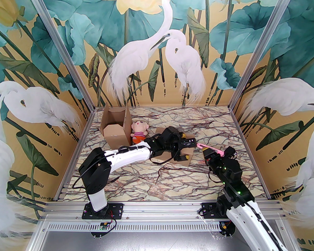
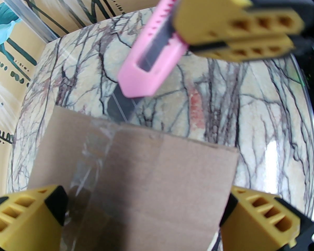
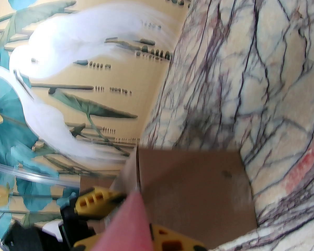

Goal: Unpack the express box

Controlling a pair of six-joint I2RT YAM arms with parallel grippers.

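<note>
1. The left jaws stand wide apart. One yellow finger [image 2: 23,213] is on each side of the closed express box [image 2: 159,182].
2. The express box lies between these fingers, under the left jaws, with its flat top facing up to the left wrist camera. The fingers are just beside its two sides, but I cannot tell if they touch the cardboard.
3. A strip of clear tape [image 2: 94,145] runs along the top of the box, nearer to one left finger than to the other.
4. The right jaws are clamped together on a pink knife [image 2: 146,61], holding it by the handle. The front part of the knife sticks out from them toward the left jaws.
5. The dark blade [image 2: 119,108] is pushed out of the pink body. It points down to the edge of the box farthest from the left jaws, and its tip meets that edge close to the tape.
6. Beyond the left jaws, at the far left part of the desk [image 1: 172,182], an open box [image 1: 115,129] stands with its flaps up. A plush toy [image 1: 138,133] lies just beside it, between the open box and the left jaws.
</note>
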